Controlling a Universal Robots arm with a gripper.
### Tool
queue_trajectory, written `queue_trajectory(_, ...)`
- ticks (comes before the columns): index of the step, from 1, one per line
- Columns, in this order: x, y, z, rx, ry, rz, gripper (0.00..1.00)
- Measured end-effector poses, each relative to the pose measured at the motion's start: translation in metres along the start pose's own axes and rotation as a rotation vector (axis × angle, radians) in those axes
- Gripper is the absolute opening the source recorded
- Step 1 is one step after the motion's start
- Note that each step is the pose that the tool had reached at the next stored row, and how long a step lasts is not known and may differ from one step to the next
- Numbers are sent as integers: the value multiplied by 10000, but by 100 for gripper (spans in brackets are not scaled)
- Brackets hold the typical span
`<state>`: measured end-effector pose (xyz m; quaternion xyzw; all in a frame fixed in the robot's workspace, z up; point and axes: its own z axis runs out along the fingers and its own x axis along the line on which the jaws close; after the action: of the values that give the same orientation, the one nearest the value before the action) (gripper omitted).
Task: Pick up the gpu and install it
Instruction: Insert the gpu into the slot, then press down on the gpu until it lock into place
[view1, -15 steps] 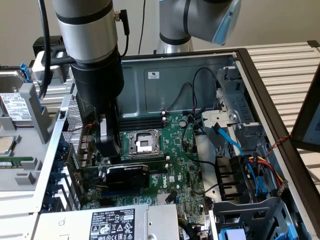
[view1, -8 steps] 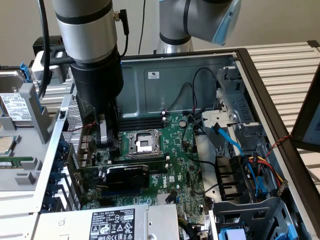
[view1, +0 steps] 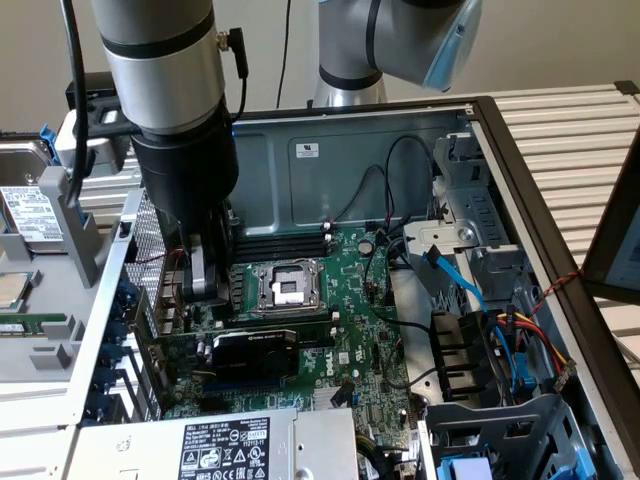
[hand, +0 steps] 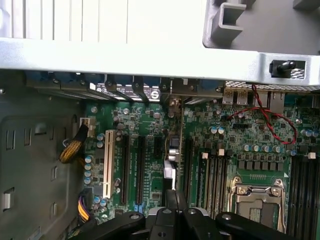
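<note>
At the exterior view's left, the gripper (view1: 205, 285) reaches straight down into the open case (view1: 300, 155), so it approaches the motherboard (view1: 360, 310) from above. Its fingers (hand: 150, 222) are pressed together. You cannot tell whether they pinch anything. Just right of and below them, the gpu (view1: 255, 350) stands on edge across the board, fan shroud facing the camera, in front of the socket (view1: 285, 287). It looks seated or nearly so. Further right, the cables (view1: 455, 275) lie well apart from it.
</note>
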<state>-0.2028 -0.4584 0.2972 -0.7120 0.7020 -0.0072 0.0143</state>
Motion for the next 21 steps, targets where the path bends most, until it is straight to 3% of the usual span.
queue_trajectory(16,-1,7,2,2,-3,9,11)
queue_trajectory(21,-27,28,22,2,29,7,11)
